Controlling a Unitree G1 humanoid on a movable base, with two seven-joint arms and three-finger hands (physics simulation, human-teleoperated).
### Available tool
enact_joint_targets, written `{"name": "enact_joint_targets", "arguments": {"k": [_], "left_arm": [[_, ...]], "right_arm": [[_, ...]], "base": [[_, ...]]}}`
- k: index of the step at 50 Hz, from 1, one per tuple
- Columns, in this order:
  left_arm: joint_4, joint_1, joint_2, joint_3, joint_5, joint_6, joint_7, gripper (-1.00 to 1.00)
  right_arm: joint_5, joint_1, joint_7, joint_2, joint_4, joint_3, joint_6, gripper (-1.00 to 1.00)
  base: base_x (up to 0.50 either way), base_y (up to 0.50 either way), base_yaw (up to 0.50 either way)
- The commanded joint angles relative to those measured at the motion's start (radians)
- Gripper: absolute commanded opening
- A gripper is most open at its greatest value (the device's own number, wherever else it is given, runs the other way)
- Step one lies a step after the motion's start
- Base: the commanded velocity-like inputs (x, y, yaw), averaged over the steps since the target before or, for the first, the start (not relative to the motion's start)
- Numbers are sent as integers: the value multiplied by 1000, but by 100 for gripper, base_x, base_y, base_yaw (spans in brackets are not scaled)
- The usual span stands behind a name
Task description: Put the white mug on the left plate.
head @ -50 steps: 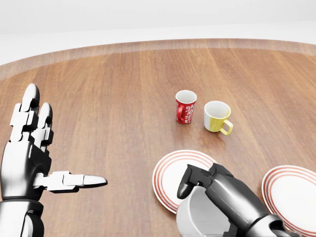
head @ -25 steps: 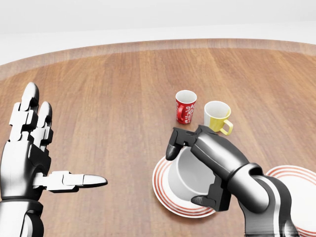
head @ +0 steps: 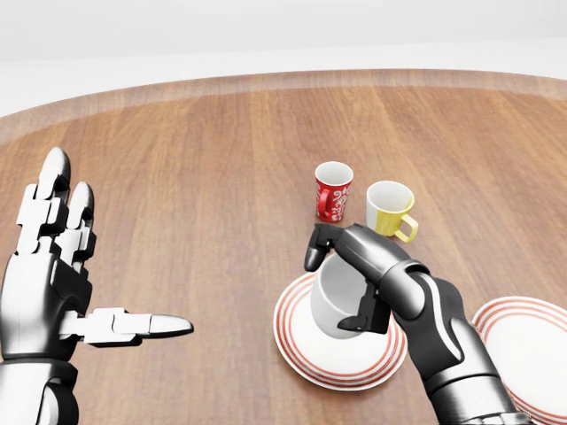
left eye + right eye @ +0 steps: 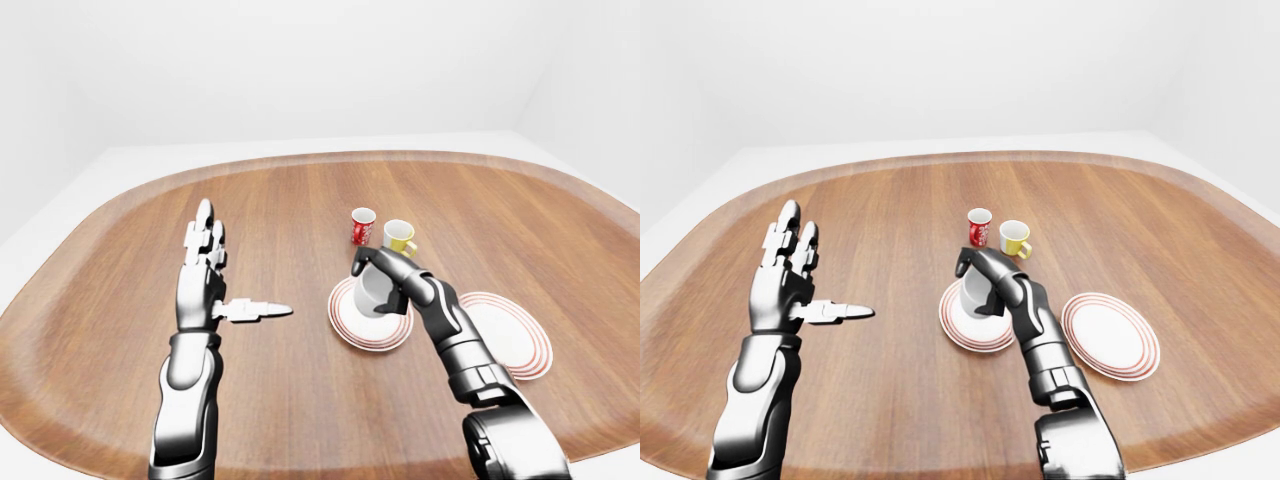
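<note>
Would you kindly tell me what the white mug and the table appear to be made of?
White mug, held in the right hand: probably glazed ceramic, judging by its plain, smooth white wall with soft shading. Table: looks like varnished wood, with brown plank grain and a faint sheen. Being rendered, neither is certain.

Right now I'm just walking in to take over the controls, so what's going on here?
The right hand grips the white mug, tilted, over the left plate; whether it touches the plate can't be told. The left hand is open and empty above the table. A red mug, a yellow mug and a second plate sit untouched.
</note>
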Motion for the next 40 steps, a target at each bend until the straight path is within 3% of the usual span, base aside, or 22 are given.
{"name": "enact_joint_targets", "arguments": {"k": [1,17,40], "left_arm": [[0,4,-2,-3,1,0,-1,100],[1,3,-1,-2,0,0,-2,100],[1,-3,1,2,-4,0,-2,100]], "right_arm": [[13,-162,-149,-13,357,6,-23,-100],[8,-297,-218,-23,627,19,-23,-100],[-34,-323,-252,8,672,35,-23,-100]], "base": [[0,0,0],[0,0,0],[0,0,0]]}}
